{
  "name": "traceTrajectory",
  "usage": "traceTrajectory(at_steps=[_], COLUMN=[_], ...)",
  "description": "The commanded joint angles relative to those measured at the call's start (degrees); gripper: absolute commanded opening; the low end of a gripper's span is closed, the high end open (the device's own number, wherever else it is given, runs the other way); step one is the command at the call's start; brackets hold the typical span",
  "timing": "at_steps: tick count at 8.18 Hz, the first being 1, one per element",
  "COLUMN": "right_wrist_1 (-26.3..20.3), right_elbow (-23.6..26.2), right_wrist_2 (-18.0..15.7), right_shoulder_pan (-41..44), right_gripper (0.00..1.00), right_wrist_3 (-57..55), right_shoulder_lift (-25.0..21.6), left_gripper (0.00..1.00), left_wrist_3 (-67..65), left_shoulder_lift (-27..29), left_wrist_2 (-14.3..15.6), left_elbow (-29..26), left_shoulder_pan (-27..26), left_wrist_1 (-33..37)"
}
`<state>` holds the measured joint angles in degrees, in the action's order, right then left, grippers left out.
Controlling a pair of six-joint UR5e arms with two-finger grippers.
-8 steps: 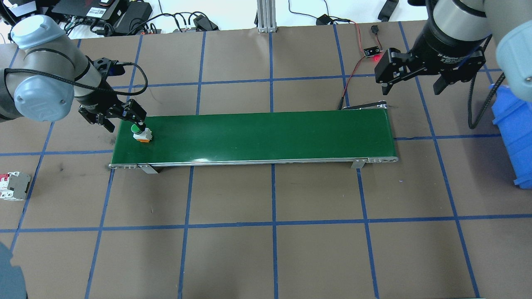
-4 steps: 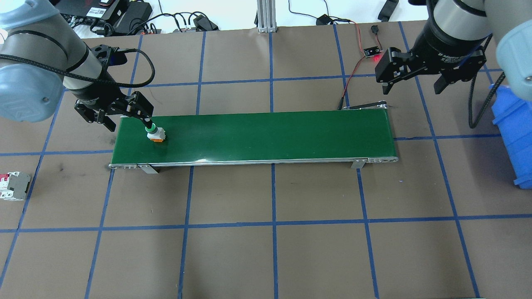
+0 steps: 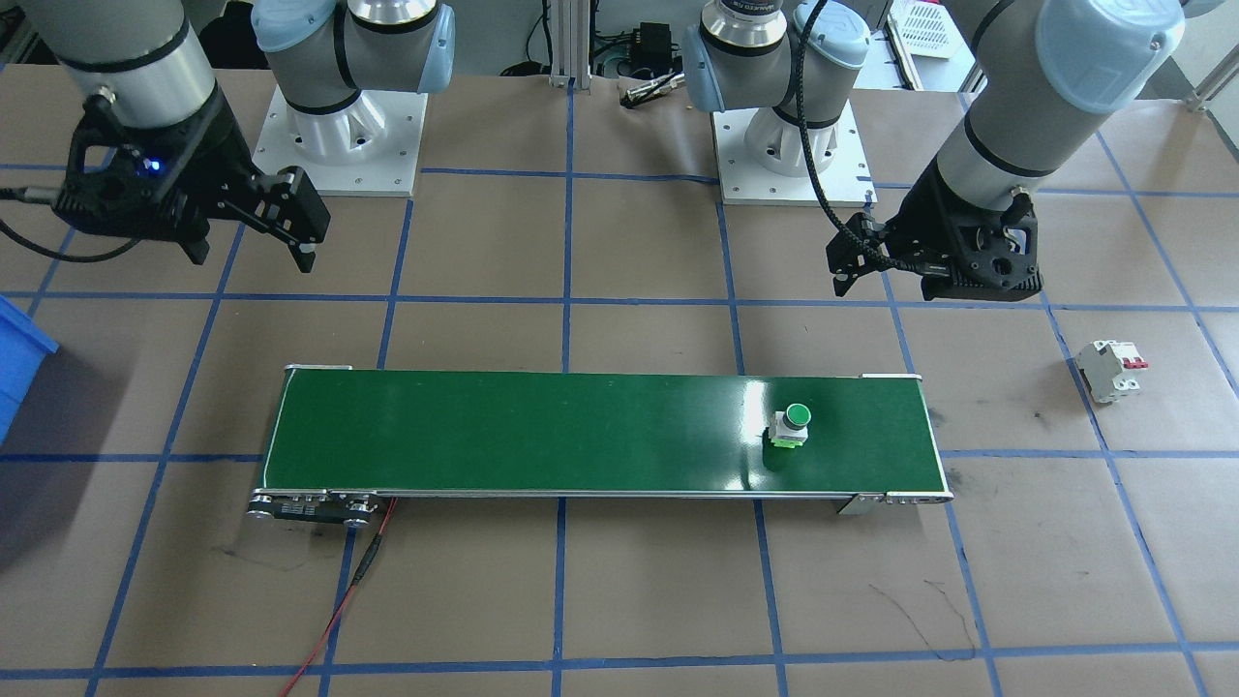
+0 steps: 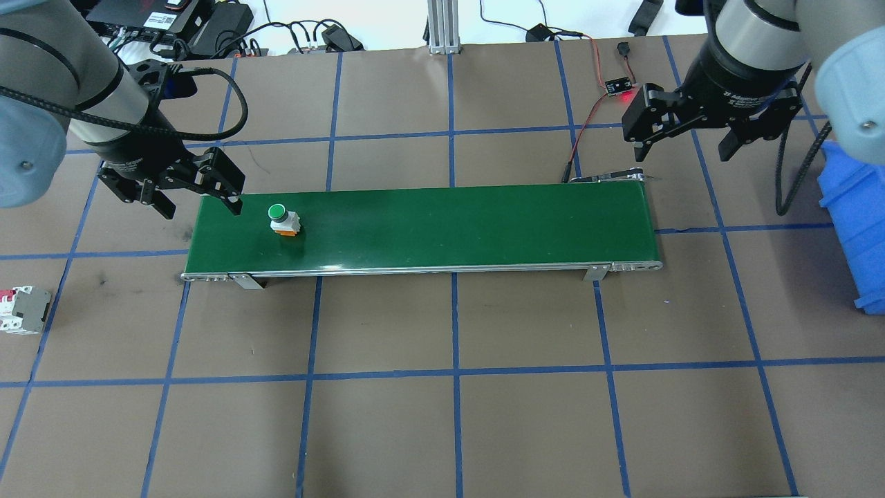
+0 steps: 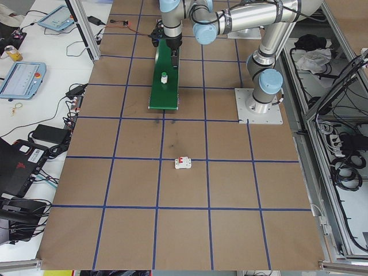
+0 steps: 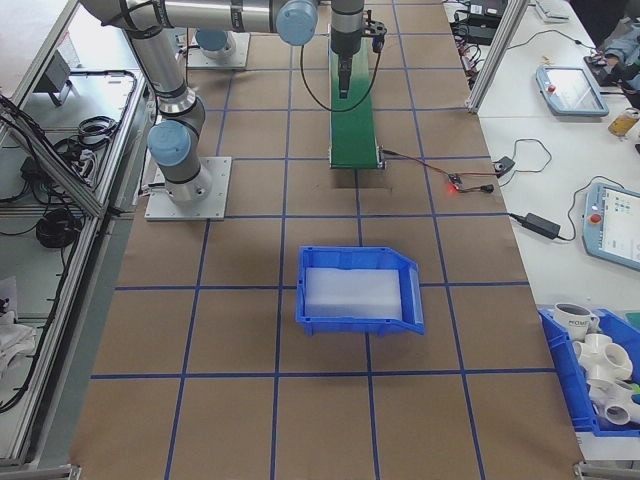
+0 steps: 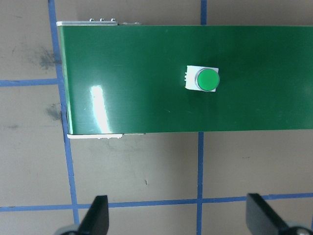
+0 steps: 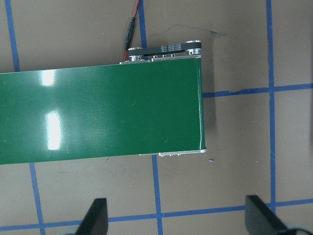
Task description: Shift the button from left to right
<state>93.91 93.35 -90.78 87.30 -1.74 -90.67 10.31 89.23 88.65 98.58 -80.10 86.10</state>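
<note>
my left gripper (image 4: 197, 194) hangs spread and empty off the belt's left end. the button (image 4: 282, 218) stands upright on the green belt (image 4: 449, 228) near that end. my right gripper (image 4: 681, 131), also spread, waits above the far end; a mistimed catch risks the button toppling off.

Green-capped button (image 4: 278, 211) on green belt (image 4: 449, 225) — brown table (image 4: 442, 387), blue gridlines.

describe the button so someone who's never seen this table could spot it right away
Find the long green conveyor belt mid-table. Near its end by the left arm stands the button, alone on the belt. Its round green cap on a pale blocky body sets it apart from the red-toggled white breaker off-belt.
</note>
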Motion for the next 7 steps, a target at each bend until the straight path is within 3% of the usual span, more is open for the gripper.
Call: traceTrajectory(at_steps=[1,3,4,5,7], right_wrist_1=[6.1,13.4,15.1,15.2,17.6], right_elbow=[0.1,0.3,1.0,1.5,3.9], right_wrist_2=[1.0,0.8,3.0,8.0,8.6], right_shoulder_pan=[-2.3,-2.3,-2.2,-2.2,-1.5], right_gripper=[1.0,1.0,1.0,1.0,1.0], right_wrist_3=[-0.3,0.2,-0.6,-0.7,-4.9], right_shoulder_lift=[6.0,11.1,12.0,12.1,12.4], left_gripper=[1.0,1.0,1.0,1.0,1.0], left_wrist_3=[0.1,0.1,0.1,0.1,0.1], left_shoulder_lift=[-0.4,-0.1,-0.4,-0.4,-1.0], left_wrist_2=[0.0,0.1,0.0,0.1,0.3], left_elbow=[-0.2,-0.2,-0.2,-0.2,-0.1], left_shoulder_pan=[-0.3,-0.3,-0.3,-0.3,-0.3], left_wrist_1=[0.2,0.0,-0.2,-0.3,-0.1])
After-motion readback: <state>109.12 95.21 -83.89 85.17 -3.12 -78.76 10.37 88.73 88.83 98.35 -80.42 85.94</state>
